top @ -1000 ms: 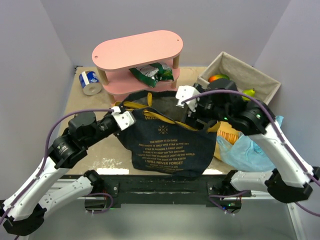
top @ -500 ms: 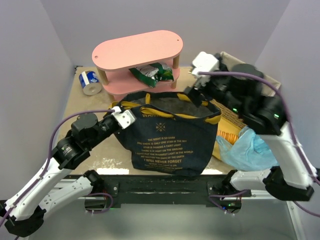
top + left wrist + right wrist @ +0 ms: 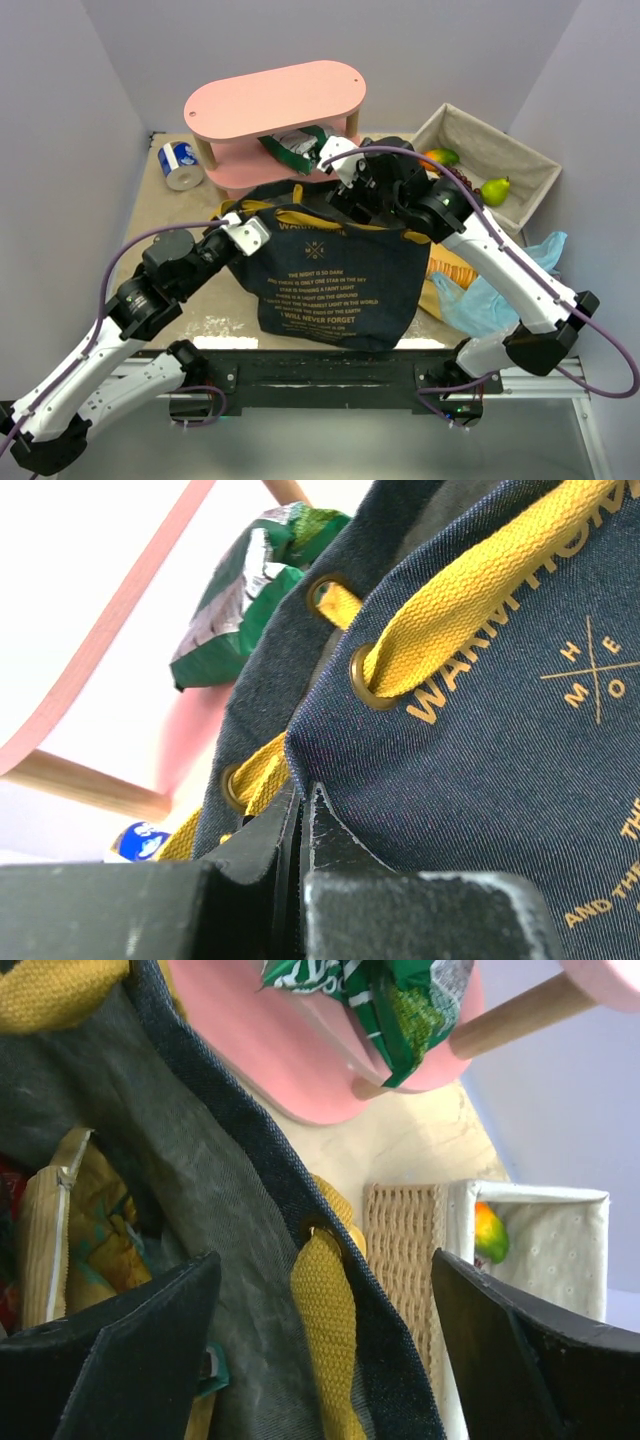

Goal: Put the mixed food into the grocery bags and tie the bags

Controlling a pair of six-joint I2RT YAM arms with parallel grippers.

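The navy denim tote (image 3: 335, 275) with mustard-yellow handles (image 3: 455, 605) stands at the table's middle. My left gripper (image 3: 260, 232) is shut on the left edge of its rim (image 3: 300, 798). My right gripper (image 3: 348, 192) hangs open over the tote's back rim, its jaws either side of a yellow handle strap (image 3: 325, 1330). A tan crisp bag (image 3: 70, 1230) lies inside the tote. A green crisp bag (image 3: 300, 148) sits on the pink shelf's lower level. Mango (image 3: 440, 157) and pear (image 3: 495, 188) lie in the wicker basket. The light-blue plastic bag (image 3: 500, 290) and orange bread (image 3: 455, 265) lie right of the tote.
The pink two-level shelf (image 3: 275, 100) stands just behind the tote. A blue and white can (image 3: 180, 163) lies at the back left. The lined wicker basket (image 3: 500, 150) fills the back right corner. Purple walls close in on three sides.
My right arm swung up toward the basket, then came back left and down to the tote's back rim, staying open. My left gripper kept its hold on the tote's rim.
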